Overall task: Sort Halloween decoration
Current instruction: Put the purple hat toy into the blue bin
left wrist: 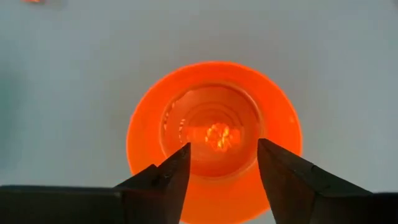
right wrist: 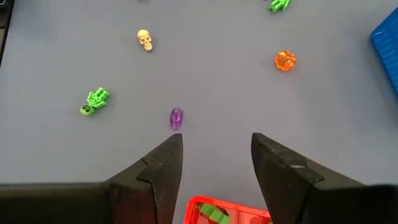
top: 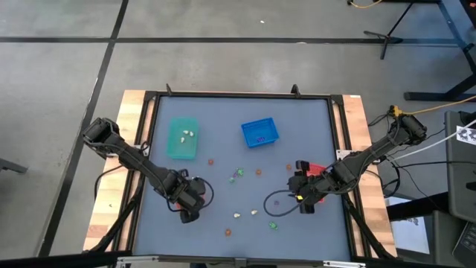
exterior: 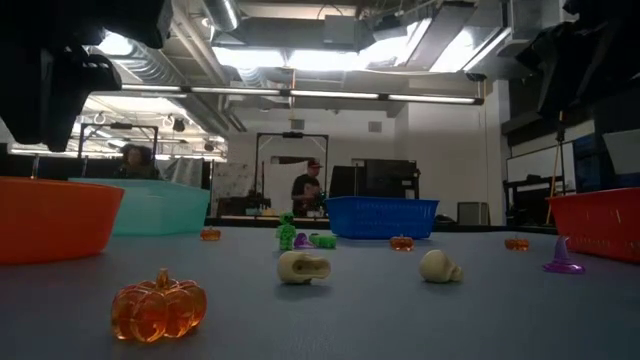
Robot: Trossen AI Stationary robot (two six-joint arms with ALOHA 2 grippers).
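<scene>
Tool [left wrist: 217,165] of left arm gapes empty above orange bowl [left wrist: 280,106].

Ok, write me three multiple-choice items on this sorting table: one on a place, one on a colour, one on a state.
1. Where does the left claw hang?
A. over the orange bowl
B. over the blue tray
C. over the teal tray

2. What colour is the trinket nearest ahead of the right claw?
A. white
B. purple
C. orange

3. How does the left claw stand?
A. shut on a skull
B. shut and empty
C. open, holding nothing

Answers:
1. A: the left wrist view looks straight down into the bowl, an orange pumpkin lying in it.
2. B: a purple trinket lies just past its fingers.
3. C: the bowl shows through the gap between its fingers.
</scene>
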